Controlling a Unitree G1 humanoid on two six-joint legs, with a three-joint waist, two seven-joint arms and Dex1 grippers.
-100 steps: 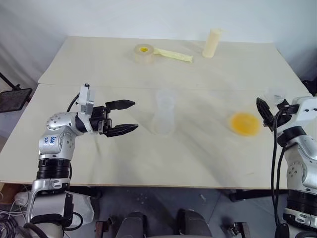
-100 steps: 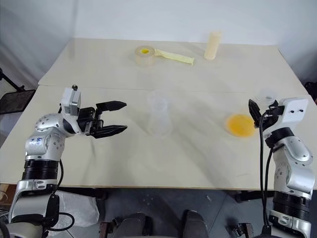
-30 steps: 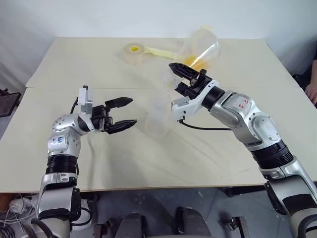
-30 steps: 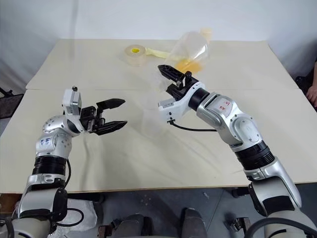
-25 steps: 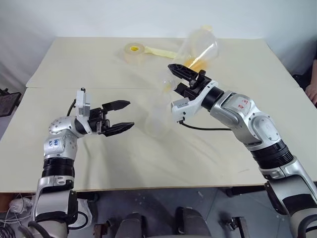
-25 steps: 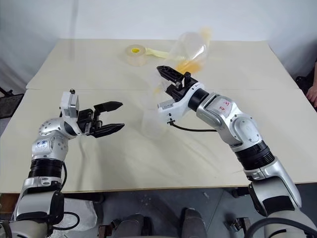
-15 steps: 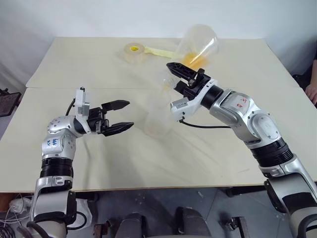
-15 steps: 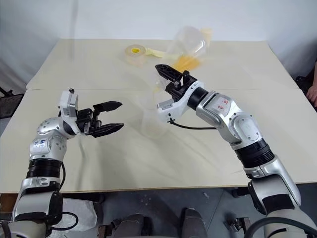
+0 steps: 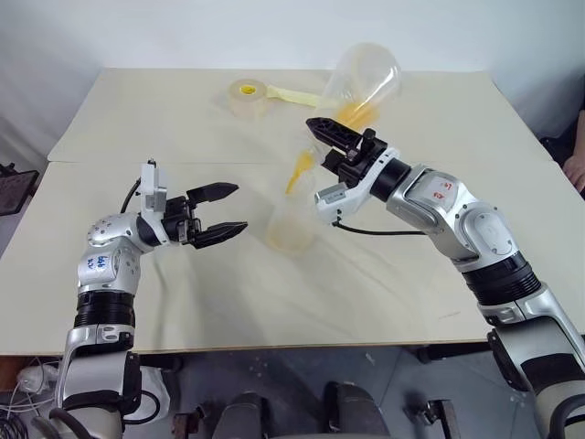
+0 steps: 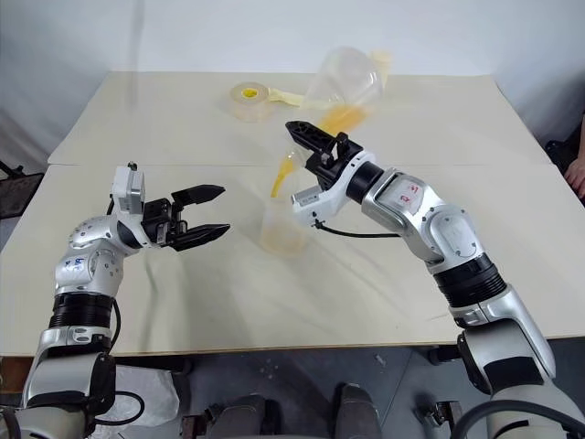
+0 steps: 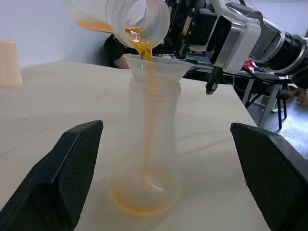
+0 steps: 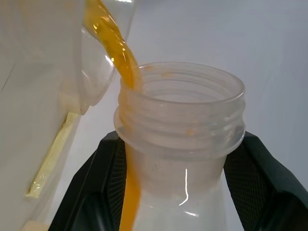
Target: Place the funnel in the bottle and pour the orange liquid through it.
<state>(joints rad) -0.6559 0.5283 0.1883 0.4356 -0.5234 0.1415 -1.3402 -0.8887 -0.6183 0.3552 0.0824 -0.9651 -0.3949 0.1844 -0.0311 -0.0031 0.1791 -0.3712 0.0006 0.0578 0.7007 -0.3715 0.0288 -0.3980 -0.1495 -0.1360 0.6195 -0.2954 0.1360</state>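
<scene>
Orange liquid (image 11: 146, 53) through funnel (image 11: 155, 65) into bottle (image 11: 147, 163) (partly filled).

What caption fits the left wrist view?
Orange liquid streams from a tilted clear container through the funnel into the bottle.

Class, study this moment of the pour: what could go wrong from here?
1. The bottle stands free on the table; the open left gripper is beside it, not touching, so a nudge might tip it.
2. The orange liquid falls in a thin stream from the clear container in the right gripper into the small funnel; more tilt may overshoot its rim.
</scene>
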